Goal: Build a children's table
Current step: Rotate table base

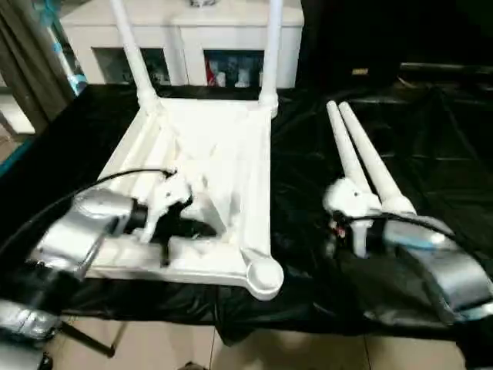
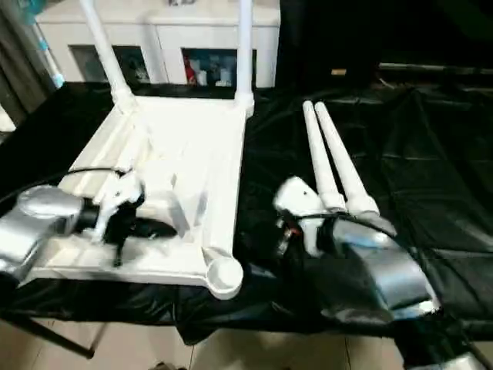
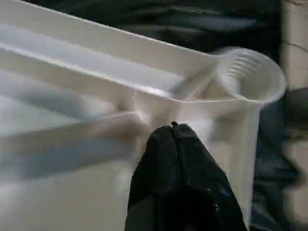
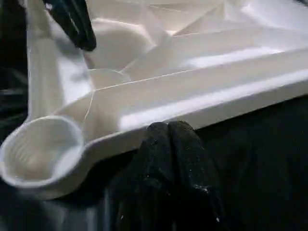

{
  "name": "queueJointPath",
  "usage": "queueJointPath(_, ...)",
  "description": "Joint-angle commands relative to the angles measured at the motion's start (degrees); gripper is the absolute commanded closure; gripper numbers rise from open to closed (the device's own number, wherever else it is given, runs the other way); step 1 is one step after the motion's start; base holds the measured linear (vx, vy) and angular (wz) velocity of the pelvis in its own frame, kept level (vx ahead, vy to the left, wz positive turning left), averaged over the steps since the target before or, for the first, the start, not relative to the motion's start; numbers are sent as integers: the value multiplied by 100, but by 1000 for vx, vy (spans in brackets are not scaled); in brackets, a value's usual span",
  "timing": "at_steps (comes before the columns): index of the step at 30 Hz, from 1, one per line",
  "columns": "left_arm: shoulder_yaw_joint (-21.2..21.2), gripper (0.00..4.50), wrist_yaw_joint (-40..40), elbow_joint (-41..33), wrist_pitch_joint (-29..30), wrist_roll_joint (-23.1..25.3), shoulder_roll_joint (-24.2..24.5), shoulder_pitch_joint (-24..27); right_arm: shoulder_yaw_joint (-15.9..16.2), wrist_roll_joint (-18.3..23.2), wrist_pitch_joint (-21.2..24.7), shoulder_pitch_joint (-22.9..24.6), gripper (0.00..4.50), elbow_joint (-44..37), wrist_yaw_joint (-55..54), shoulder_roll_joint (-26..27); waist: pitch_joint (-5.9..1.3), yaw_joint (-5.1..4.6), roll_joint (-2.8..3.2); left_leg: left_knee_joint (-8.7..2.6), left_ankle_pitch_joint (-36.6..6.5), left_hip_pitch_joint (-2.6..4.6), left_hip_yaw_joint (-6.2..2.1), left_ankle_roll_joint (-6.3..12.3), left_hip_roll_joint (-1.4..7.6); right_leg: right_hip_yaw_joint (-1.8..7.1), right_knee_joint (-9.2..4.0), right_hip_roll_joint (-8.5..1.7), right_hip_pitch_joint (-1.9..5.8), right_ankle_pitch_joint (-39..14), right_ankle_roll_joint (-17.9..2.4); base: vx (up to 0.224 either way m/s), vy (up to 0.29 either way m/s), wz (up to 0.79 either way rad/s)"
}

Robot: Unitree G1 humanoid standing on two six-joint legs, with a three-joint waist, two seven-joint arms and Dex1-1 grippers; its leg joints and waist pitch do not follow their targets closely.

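A big table draped in glossy, wrinkled black cloth [image 1: 431, 154] fills most of the head view, its near edge running along the bottom above pale floor tiles [image 1: 293, 354]. Across the top of the frame stands a white cabinet [image 1: 185, 35] with glass doors. Left of centre lies the children's table [image 1: 223, 162], upside down, smooth white plastic with its ribbed underside facing up; two tubular legs [image 1: 271, 46] rise from the far corner sockets out of the top of the frame. The near right corner socket [image 1: 264, 274] is a round, empty cup sitting close to the cloth's front edge. Right of centre two loose white legs [image 1: 362, 158] lie side by side and touching on the cloth, tapering toward the upper centre, with open black cloth to their right. The left gripper [image 3: 173, 132], lower left in the head view, has its black fingers pressed together with nothing held, the tips over the ribbing near the front rim. The right gripper [image 4: 168, 129] is likewise pinched closed and empty, above the cloth just beside the table's outer rim.
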Motion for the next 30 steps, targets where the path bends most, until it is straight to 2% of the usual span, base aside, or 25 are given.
queueJointPath(1, -211, 450, -334, -396, 368, -39, 186, 71, 100, 232, 283, 33, 446, -437, 424, -257, -287, 17, -10, -449, -1681, 112, -32, 114, 130, 270, -467, -303, 260, -1723, -1025, 0, 0, 0)
queueJointPath(5, -374, 450, -345, -344, 341, 228, 194, 70, 166, 348, 487, 68, 446, -665, 636, -420, -309, 7, -13, -423, -1526, 91, -30, 133, 108, 264, -469, -304, 263, -1639, -1030, 0, 0, 0)
queueJointPath(6, -452, 450, -54, -13, 122, 517, 66, -24, 240, 412, 598, 87, 446, -782, 695, -500, -303, -15, -14, -419, -1514, 84, -32, 138, 96, 255, -484, -275, 264, -1604, -1034, 0, 0, 0)
queueJointPath(10, -601, 450, 190, 147, 1, 800, 48, -91, 323, 456, 687, 129, 446, -929, 767, -633, -330, 3, -10, -409, -1428, 91, -44, 121, 108, 257, -451, -285, 280, -1412, -1020, 0, 0, 0)
queueJointPath(13, -507, 450, 884, 474, -60, 1047, -220, -264, 315, 440, 784, 151, 446, -1025, 810, -692, -335, -3, -13, -386, -1409, 84, -35, 127, 97, 249, -440, -276, 282, -1227, -1121, 0, 0, 0)
queueJointPath(15, -479, 450, 1319, 702, -99, 1213, -373, -401, 309, 427, 839, 152, 446, -1065, 808, -729, -334, 33, -13, -376, -1417, 102, -28, 147, 101, 249, -456, -283, 271, -1251, -1142, 0, 0, 0)
queueJointPath(16, -479, 450, 1319, 702, -99, 1213, -373, -401, 309, 427, 839, 152, 446, -1065, 808, -729, -341, 51, -17, -368, -1427, 108, -25, 145, 99, 251, -454, -285, 270, -1273, -1129, 0, 0, 0)
queueJointPath(17, -447, 450, 1510, 836, -135, 1278, -471, -471, 310, 419, 856, 149, 446, -1074, 804, -743, -337, 57, -27, -379, -1399, 85, -38, 140, 100, 251, -450, -302, 292, -1332, -1089, 0, 0, 0)
queueJointPath(19, -322, 450, 1961, 1186, -253, 1372, -740, -641, 320, 407, 859, 141, 446, -1074, 773, -765, -345, 59, -31, -362, -1402, 88, -32, 144, 81, 243, -481, -296, 289, -1500, -1016, 0, 0, 0)
queueJointPath(21, -307, 450, 2016, 1236, -268, 1379, -771, -665, 322, 406, 859, 139, 446, -1074, 766, -769, -350, 71, -36, -362, -1393, 87, -42, 142, 93, 239, -487, -304, 287, -1550, -982, 0, 0, 0)
queueJointPath(24, -248, 450, 2318, 1540, -394, 1452, -924, -803, 330, 397, 859, 133, 446, -1077, 726, -785, -365, 82, -34, -355, -1354, 85, -45, 148, 93, 236, -481, -300, 288, -1484, -975, 0, 0, 0)
queueJointPath(25, -242, 450, 2472, 1693, -505, 1524, -967, -864, 327, 384, 859, 132, 446, -1079, 712, -785, -366, 76, -36, -352, -1307, 59, -46, 167, 81, 230, -479, -292, 297, -1411, -976, 0, 0, 0)
queueJointPath(26, -211, 450, 2653, 1844, -689, 1566, -1015, -921, 313, 372, 864, 138, 446, -1087, 689, -781, -377, 80, -40, -345, -1285, 66, -48, 173, 83, 230, -472, -293, 300, -1337, -976, 0, 0, 0)
queueJointPath(30, 146, 450, 2998, 1752, -733, 1310, -1255, -926, 188, 418, 907, 236, 446, -1174, 582, -760, -396, 97, -50, -323, -1155, 54, -44, 215, 85, 224, -443, -298, 315, -1126, -1049, 0, 0, 0)
